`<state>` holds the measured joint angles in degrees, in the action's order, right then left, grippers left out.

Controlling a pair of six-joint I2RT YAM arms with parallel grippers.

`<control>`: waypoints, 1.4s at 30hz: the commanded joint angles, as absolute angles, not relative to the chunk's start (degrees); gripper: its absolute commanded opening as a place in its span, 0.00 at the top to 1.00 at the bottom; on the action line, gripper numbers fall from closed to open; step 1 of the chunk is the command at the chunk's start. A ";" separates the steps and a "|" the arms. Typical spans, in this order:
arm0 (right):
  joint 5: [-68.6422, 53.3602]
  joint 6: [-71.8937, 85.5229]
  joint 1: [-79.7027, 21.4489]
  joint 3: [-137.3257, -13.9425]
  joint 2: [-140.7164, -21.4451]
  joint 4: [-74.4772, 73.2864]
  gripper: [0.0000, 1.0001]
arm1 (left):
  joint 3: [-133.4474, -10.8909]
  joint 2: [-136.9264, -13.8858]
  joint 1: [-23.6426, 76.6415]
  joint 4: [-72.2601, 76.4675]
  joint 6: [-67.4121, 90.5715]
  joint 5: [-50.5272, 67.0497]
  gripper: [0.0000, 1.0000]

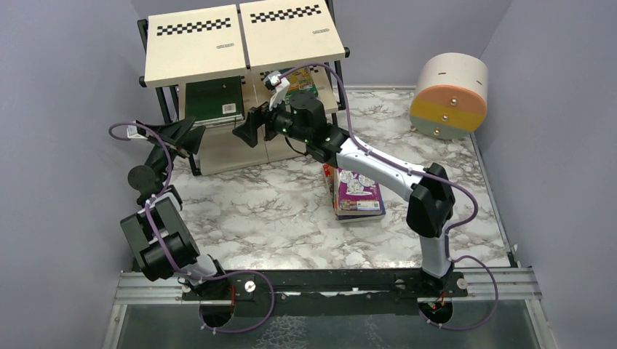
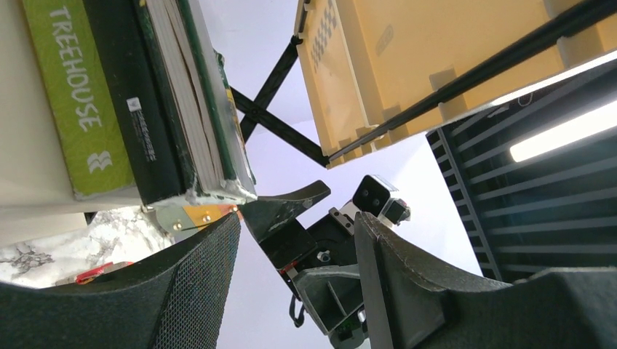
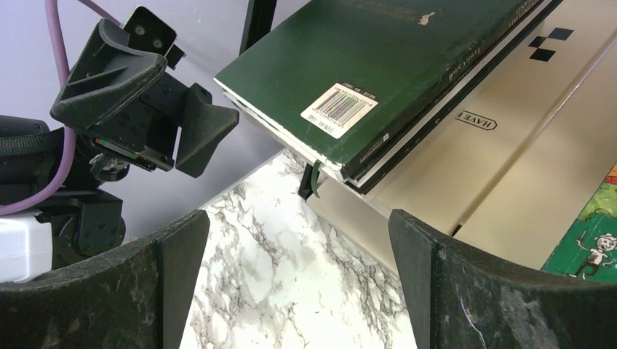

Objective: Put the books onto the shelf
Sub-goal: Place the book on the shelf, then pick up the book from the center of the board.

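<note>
The right gripper (image 3: pixel 298 283) stands wide and empty just before the green books (image 3: pixel 378 65) stacked on the middle board of the shelf (image 1: pixel 193 47); the left gripper (image 1: pixel 190 138), half spread and also empty, faces it near the stack's corner; a purple book (image 1: pixel 358 190) lies on the table (image 1: pixel 255 211), atop others.

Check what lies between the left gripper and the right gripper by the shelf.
Open air: from the left gripper, the left wrist view sees the right gripper unblocked. The overhanging corner of the dark green book juts beside that gap, not across it.
</note>
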<state>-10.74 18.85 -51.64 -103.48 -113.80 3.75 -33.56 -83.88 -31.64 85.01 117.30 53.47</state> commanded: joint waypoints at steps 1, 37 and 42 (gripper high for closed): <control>-10.15 19.12 -51.51 -102.01 -109.98 5.93 0.08 | -31.71 -80.47 -31.39 86.56 116.73 54.61 0.48; 24.44 31.77 -44.51 -46.81 -56.46 -29.02 0.00 | -36.17 -74.52 29.70 32.84 67.39 25.83 0.42; 19.28 32.36 -38.66 -43.58 -55.43 -29.59 0.00 | -36.04 -79.20 33.94 32.21 66.74 23.39 0.42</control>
<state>22.61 29.80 -41.80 -45.58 -57.14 -27.88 -35.03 -76.97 31.29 32.77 69.67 28.14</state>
